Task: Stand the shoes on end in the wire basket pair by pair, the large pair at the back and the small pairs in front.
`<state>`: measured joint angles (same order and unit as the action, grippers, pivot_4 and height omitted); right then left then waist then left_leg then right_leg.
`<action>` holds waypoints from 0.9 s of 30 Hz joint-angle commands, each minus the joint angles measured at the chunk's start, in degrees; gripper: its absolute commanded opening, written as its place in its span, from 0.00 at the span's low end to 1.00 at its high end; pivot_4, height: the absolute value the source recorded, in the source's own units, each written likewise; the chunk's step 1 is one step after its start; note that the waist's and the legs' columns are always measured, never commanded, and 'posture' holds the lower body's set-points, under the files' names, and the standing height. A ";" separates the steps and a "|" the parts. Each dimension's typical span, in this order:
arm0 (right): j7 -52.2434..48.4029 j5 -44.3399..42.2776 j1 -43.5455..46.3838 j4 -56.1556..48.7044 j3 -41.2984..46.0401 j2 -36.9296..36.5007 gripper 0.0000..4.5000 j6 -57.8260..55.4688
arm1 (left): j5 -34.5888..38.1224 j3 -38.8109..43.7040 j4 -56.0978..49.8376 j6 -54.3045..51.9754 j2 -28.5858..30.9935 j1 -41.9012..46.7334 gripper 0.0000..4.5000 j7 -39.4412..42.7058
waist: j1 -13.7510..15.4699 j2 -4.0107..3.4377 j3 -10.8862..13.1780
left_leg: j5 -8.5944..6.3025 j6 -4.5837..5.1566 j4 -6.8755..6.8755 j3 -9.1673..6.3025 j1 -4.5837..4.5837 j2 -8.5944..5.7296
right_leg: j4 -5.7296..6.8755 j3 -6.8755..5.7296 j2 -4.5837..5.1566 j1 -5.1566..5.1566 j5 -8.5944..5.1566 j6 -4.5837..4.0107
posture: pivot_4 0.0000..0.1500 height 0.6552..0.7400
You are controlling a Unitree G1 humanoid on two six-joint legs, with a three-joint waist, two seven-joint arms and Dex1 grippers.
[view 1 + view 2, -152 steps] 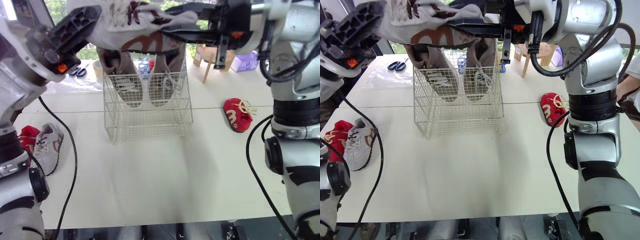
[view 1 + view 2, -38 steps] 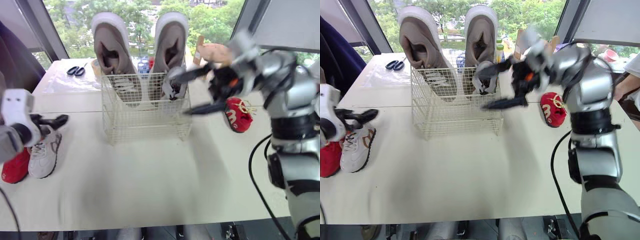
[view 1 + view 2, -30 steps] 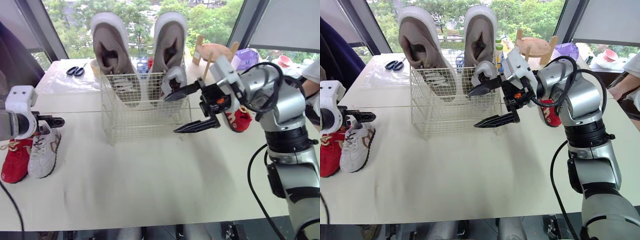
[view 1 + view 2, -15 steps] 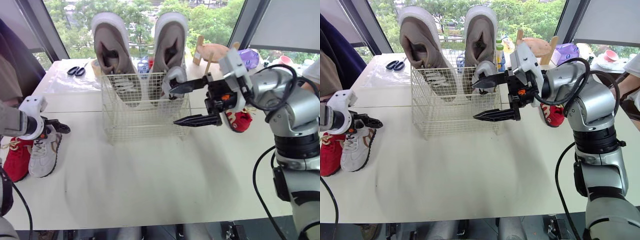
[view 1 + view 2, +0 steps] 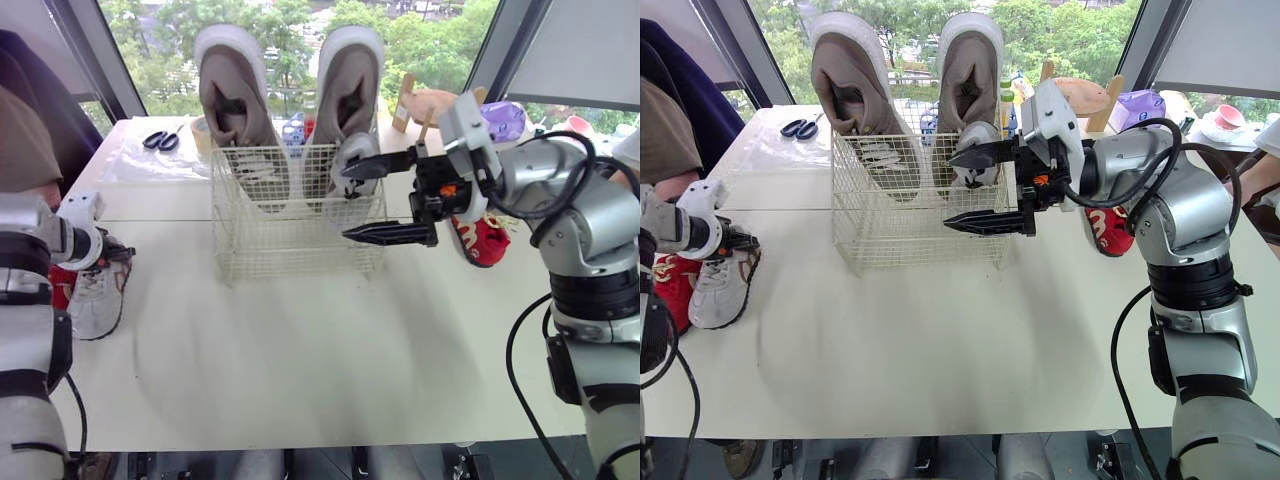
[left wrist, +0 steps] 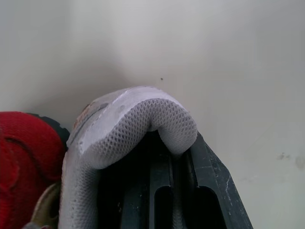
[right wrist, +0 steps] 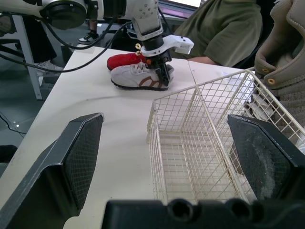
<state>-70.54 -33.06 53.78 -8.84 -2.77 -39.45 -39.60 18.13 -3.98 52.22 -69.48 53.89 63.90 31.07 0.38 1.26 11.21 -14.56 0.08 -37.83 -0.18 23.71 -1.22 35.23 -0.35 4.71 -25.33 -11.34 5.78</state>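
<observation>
The wire basket (image 5: 290, 250) holds the large beige pair (image 5: 240, 110) on end at the back. A small white shoe (image 5: 356, 160) stands at its right side. At the table's left edge lies another small white shoe (image 5: 718, 285) beside a red shoe (image 5: 668, 285). My left gripper (image 5: 732, 243) is shut on that white shoe's mesh heel collar (image 6: 143, 121). My right gripper (image 5: 348, 203) hangs open just in front of the basket's right half, holding nothing. A second red shoe (image 5: 483, 240) lies on the table to the right of the basket.
Scissors (image 5: 160, 140) and a tape roll (image 5: 200, 128) lie behind the basket on the left. A wooden stool (image 5: 430, 105) and a purple box (image 5: 508, 120) stand on the table at the back right. A person (image 5: 665, 130) sits at the far left.
My left gripper has come down onto the white shoe's heel and shut on it. My right gripper has opened and come down.
</observation>
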 commanded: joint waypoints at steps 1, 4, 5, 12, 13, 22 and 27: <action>0.61 -1.20 0.09 -0.55 2.35 -0.66 1.00 0.71 | 2.23 11.33 -17.24 -8.21 2.58 2.33 0.01 -4.89 | -0.06 0.09 0.02 | -0.02 0.04 -0.15 -0.08 0.17 0.03 | 0.01 -0.04 0.00 -0.08 0.00 0.01 | 1.00 1.00; 1.60 -0.45 0.67 1.79 2.39 -0.36 1.00 1.15 | 0.99 32.80 -44.70 -17.80 -5.19 2.11 0.01 -13.57 | -0.09 0.11 0.01 | -0.04 0.06 -0.28 -0.13 0.46 -0.01 | 0.00 -0.04 0.07 -0.18 0.11 0.16 | 1.00 1.00; 1.91 -0.32 1.07 2.59 2.51 -0.25 1.00 1.27 | 0.05 39.35 -52.27 -20.70 -8.71 3.22 0.01 -16.24 | 0.09 0.11 0.01 | -0.05 0.07 -0.32 -0.15 0.51 -0.02 | -0.04 -0.05 0.10 -0.17 0.12 0.18 | 1.00 1.00; 0.84 -0.89 4.79 10.03 3.08 1.39 1.00 3.38 | 10.34 55.45 -95.97 -18.21 -36.54 -0.02 0.01 -15.75 | -0.16 0.09 -0.01 | 0.06 -0.21 -0.25 0.02 0.26 -0.17 | -0.13 0.00 0.31 -0.05 0.20 0.31 | 1.00 1.00; 0.68 -0.52 5.16 10.86 2.75 1.62 1.00 3.94 | 11.28 54.89 -98.85 -16.53 -40.16 -1.04 0.01 -16.34 | -0.09 0.10 -0.01 | 0.07 -0.21 -0.25 -0.03 0.30 -0.14 | -0.13 -0.01 0.25 -0.08 0.20 0.30 | 1.00 1.00; 0.61 0.89 6.92 14.03 2.19 2.02 1.00 4.32 | 10.18 38.24 -93.05 10.65 -48.68 -16.81 0.01 -13.28 | 0.10 0.05 -0.04 | 0.01 -0.09 -0.27 0.01 0.16 -0.13 | -0.07 0.06 0.18 -0.01 0.21 0.25 | 1.00 1.00; 2.11 0.59 5.55 11.83 2.91 1.21 1.00 2.85 | 6.49 28.26 -82.65 28.97 -48.68 -19.10 0.01 -11.03 | 0.38 0.05 -0.03 | -0.03 0.00 -0.32 0.03 0.19 -0.17 | -0.13 0.06 0.22 0.02 0.21 0.24 | 1.00 1.00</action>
<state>-69.06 -32.06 58.66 5.54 -1.72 -37.18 -36.46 25.55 28.00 -30.96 -47.44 4.67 43.54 18.80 0.75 1.31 11.18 -14.62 0.12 -38.15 -0.13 23.91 -1.40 35.09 -0.29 4.96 -25.31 -11.12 6.01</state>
